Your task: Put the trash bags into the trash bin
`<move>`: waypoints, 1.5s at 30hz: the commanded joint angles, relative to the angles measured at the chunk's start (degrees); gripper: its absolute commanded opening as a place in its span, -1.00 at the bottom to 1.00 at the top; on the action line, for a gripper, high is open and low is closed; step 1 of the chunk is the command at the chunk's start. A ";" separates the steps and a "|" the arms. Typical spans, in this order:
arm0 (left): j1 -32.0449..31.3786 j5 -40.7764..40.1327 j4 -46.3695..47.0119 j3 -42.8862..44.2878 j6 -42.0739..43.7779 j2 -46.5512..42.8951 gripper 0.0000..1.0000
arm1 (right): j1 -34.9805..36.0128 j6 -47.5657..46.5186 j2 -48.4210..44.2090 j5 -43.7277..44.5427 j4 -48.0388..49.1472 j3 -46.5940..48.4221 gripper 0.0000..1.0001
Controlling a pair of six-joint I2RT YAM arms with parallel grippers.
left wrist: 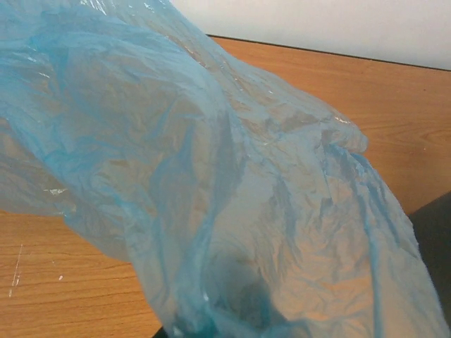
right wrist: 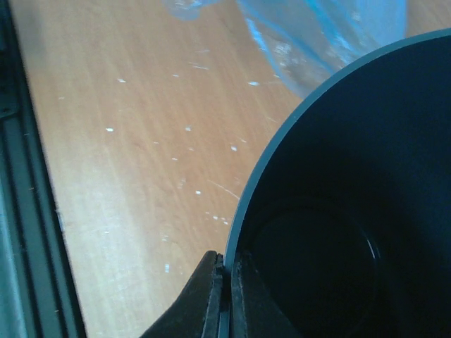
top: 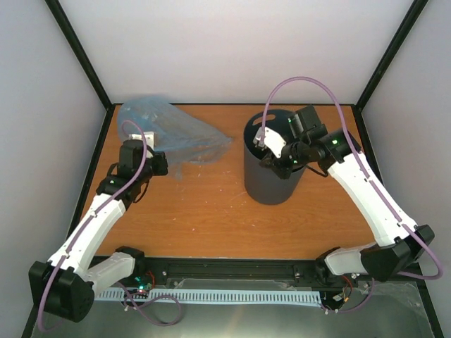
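Note:
The light-blue translucent trash bag (top: 176,134) lies crumpled at the back left of the table and fills the left wrist view (left wrist: 211,176). My left gripper (top: 161,163) sits at its near edge. The film bunches together where the jaws are, so the gripper looks shut on the bag, though its fingers are hidden behind the plastic. The dark grey trash bin (top: 271,183) stands upright right of centre, its mouth up. My right gripper (top: 273,156) is shut on the bin's rim, one finger inside and one outside (right wrist: 225,282). The bin's dark inside (right wrist: 338,211) holds nothing, and the bag's edge (right wrist: 331,35) lies beyond it.
The orange wooden table (top: 204,211) is walled by white panels at the back and sides, with black corner posts. A black rail (top: 232,267) runs along the near edge between the arm bases. The bag and the bin are a short gap apart.

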 commanded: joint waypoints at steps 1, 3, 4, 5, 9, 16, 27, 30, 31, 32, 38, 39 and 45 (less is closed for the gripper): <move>0.30 -0.28 1.44 1.06 -0.11 -1.92 -0.99 | 5.05 -0.50 -3.48 -4.53 -1.70 0.10 -0.94; 0.28 -0.14 1.07 1.59 -0.35 -2.42 -0.99 | 6.47 -0.61 -4.19 -5.88 -1.39 -0.31 -0.94; 0.27 0.08 0.85 1.97 -0.52 -2.66 -0.99 | 6.97 -0.71 -4.43 -6.35 -1.15 -0.68 -0.91; 0.27 0.18 0.48 2.49 -0.83 -3.04 -0.99 | 7.32 -1.03 -4.58 -7.20 -1.09 -0.92 -0.78; 0.26 0.21 -0.95 5.61 -1.20 -5.17 -0.99 | 7.41 -1.59 -4.15 -8.49 -1.32 2.17 0.12; 0.28 2.24 -2.15 16.40 -1.36 -5.01 -0.99 | 7.39 3.78 2.45 -1.96 7.10 13.14 0.30; 0.20 8.03 -7.08 38.76 -1.99 -0.51 -0.99 | 7.27 -2.78 22.13 2.74 9.98 34.13 0.94; 0.24 9.65 -9.13 42.63 -2.08 0.02 -0.99 | 7.32 -2.67 29.32 7.22 10.23 43.83 0.97; 0.24 10.15 -9.83 43.72 -1.96 0.17 -0.99 | 7.32 -2.67 31.24 9.55 11.05 47.17 0.98; 0.24 10.31 -10.47 44.64 -1.91 0.22 -0.99 | 7.32 -2.40 32.74 11.94 12.23 48.82 0.99; 0.22 11.88 -12.69 47.02 -0.84 -0.42 -0.99 | 5.62 2.19 39.37 14.42 17.51 55.05 0.99; 0.24 12.74 -12.87 47.36 -0.34 -0.33 -0.99 | 5.01 3.92 39.99 13.62 18.39 55.70 1.00; 0.24 18.61 -12.92 47.91 1.66 -1.27 -0.99 | 1.83 10.03 42.84 -5.67 18.59 56.71 1.00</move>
